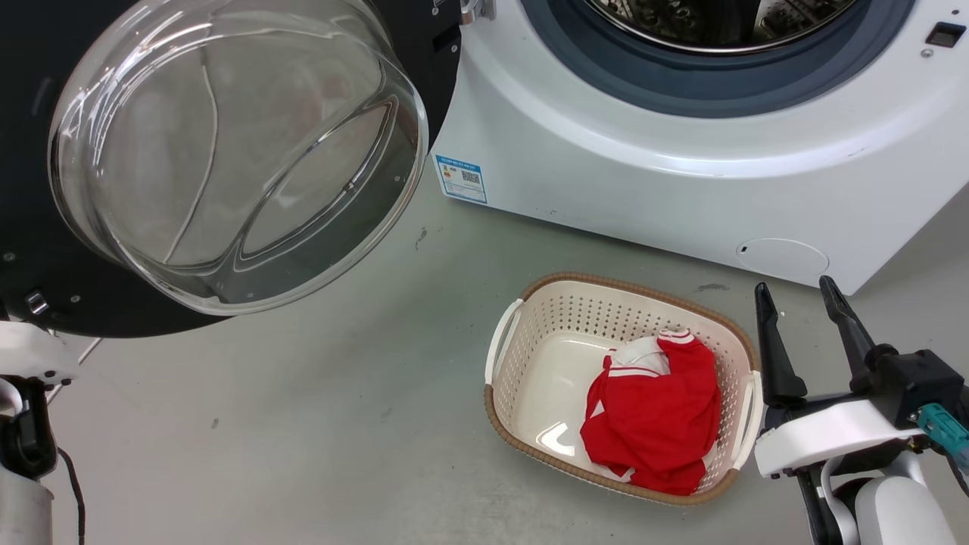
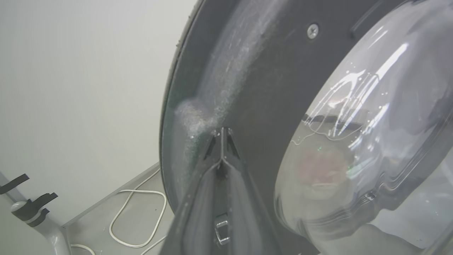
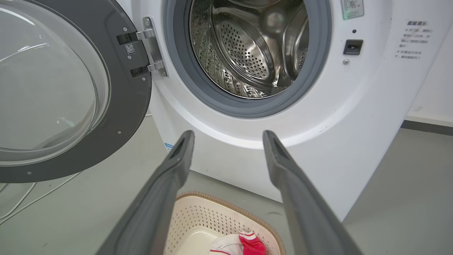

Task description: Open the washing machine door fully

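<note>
At the far left the left hand [image 2: 222, 135] has its two fingers brought together, their tips set against the dusty dark rim on the inner face of the washing machine door [image 1: 45, 288], just beside the clear domed bowl and on the side away from the hinge [image 3: 152, 46]. The door stands swung wide out to the left of the machine, bowl facing the room, clear of the grey rubber ring [image 3: 212, 102] and the steel drum [image 3: 247, 46]. It looks rigid and fairly heavy, likely to turn smoothly about the hinge rather than flex, so a steady push should carry it. The glossy rim and the glass look slippery, and the bowl is the breakable part, so contact is better kept on the dark rim, out near the free edge where the leverage is greatest. A pinch seems unnecessary; closed fingertips pressing flat would serve. Further right, on the floor [image 1: 303, 424], a pale basket [image 1: 522, 318] holds a red garment [image 1: 658, 409]. At the far right the right hand [image 1: 795, 288] hangs with fingers well apart, holding nothing, pointed at the machine front.
</note>
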Robot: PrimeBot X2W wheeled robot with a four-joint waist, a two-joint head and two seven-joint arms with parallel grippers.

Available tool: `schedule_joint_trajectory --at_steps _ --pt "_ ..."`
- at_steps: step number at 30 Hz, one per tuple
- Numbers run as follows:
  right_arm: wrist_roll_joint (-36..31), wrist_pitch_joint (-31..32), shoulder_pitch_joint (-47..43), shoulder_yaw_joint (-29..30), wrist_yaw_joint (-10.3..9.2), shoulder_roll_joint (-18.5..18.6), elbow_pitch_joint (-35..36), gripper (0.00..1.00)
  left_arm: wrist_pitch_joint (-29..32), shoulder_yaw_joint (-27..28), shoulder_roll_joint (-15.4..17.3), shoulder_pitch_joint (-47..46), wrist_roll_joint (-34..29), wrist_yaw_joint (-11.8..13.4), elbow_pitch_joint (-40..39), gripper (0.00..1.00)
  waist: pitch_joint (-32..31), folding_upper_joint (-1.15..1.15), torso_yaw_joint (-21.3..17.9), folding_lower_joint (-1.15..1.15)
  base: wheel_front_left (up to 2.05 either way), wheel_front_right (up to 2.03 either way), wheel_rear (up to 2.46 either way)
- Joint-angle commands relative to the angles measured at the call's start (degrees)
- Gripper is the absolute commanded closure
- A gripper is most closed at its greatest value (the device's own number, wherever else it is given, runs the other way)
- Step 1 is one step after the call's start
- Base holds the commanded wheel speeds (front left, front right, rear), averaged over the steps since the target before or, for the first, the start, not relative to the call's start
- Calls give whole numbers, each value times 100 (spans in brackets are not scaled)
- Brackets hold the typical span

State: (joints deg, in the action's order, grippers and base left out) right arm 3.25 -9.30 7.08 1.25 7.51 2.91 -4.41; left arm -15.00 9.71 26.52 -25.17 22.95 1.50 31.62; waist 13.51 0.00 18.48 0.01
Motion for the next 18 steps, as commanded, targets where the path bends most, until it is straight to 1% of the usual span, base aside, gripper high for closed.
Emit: schedule_joint_trajectory --at_steps 1,5,10,11,18 --pt "25 -39 41 1 -4 -7 -5 0 -25 50 -25 38 -73 -8 -49 100 -47 0 -18 -1 0 0 0" --pt "81 -84 -60 20 -3 -8 -75 0 -22 171 -196 373 -277 18 -386 100 -218 0 -39 -1 0 0 0" --pt "143 -147 -157 33 -4 -8 -204 0 -20 300 -535 1041 -548 48 -1102 100 -509 0 -89 -1 0 0 0" --pt "179 -183 -196 15 -3 -7 -245 0 -20 284 -698 1355 -648 32 -1372 100 -645 0 -124 -1 0 0 0" --pt "247 -247 -392 -15 -4 -8 -347 0 -21 -10 -1362 2343 -967 39 -2209 100 -1045 0 -324 -1 0 0 0"
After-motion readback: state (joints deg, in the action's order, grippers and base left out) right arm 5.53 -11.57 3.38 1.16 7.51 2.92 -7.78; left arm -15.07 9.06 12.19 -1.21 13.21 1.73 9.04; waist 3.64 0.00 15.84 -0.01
